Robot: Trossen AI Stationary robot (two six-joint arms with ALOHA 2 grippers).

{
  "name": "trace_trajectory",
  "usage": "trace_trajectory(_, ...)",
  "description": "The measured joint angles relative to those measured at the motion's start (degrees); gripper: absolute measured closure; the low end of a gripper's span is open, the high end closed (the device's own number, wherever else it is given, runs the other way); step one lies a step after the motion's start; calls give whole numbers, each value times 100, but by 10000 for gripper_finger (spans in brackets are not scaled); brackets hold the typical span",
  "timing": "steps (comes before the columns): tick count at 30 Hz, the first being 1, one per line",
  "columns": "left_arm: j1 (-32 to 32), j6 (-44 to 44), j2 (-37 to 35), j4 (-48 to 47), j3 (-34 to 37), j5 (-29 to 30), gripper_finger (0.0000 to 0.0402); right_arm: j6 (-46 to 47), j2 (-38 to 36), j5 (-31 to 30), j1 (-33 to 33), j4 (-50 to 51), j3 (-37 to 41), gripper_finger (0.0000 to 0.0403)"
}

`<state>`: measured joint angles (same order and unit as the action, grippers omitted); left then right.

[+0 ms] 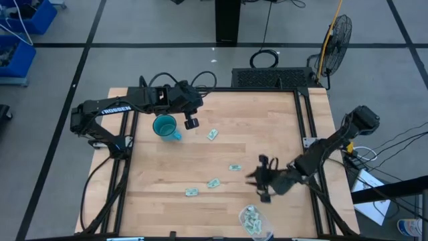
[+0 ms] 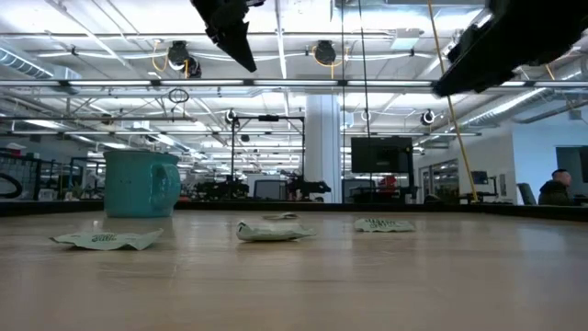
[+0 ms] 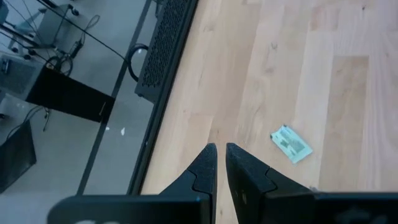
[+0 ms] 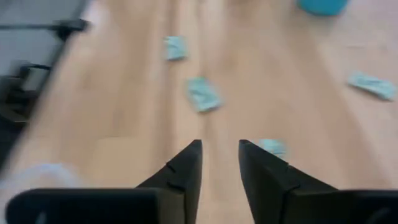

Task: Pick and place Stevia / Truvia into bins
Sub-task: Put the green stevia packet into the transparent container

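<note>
A clear round plastic tub (image 1: 256,221) holding pale green sachets sits at the wooden table's (image 1: 281,134) front edge. Just behind it hovers the right gripper (image 1: 259,185), fingers parted and empty. Four small flat pale green paper sachets (image 1: 213,183) lie loose between the tub and a teal handled mug (image 1: 164,126). Beside the mug hangs the left gripper (image 1: 192,123), fingers nearly closed, holding nothing.

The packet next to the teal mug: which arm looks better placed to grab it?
Probably the left. Its gripper hangs just beside the mug, close to that packet, fingers nearly closed. The right gripper is across the table near the clear tub.
</note>
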<state>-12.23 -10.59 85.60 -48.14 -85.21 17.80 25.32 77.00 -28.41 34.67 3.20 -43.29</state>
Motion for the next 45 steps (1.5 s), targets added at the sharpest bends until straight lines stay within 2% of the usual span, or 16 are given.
trace_trajectory(6, 0, -151, -2, -209, 72, 3, 360, -658, 386, 456, -992, -520, 358, 249)
trace_trajectory(11, 0, -310, 4, -207, 326, 4, 360, -1142, 964, 480, -1386, -2114, 886, 223)
trace_trajectory(13, 0, -394, 2, -178, 471, 7, 360, -1268, 1156, 696, -1445, -2732, 1066, 219)
trace_trajectory(17, 0, -745, 4, -184, 747, 2, 360, -1222, 1517, 919, -1541, -3247, 1284, 218)
trace_trajectory(27, 0, -730, 2, 52, 968, 6, 360, -1541, 2601, 917, -1725, -4375, 1329, 218)
trace_trajectory(39, 0, -614, 2, 44, 968, 4, 360, -996, 3105, 855, -1683, -5052, 1782, 218)
trace_trajectory(45, 0, -574, 2, 43, 968, 4, 360, -994, 3364, 821, -1656, -5707, 2096, 228)
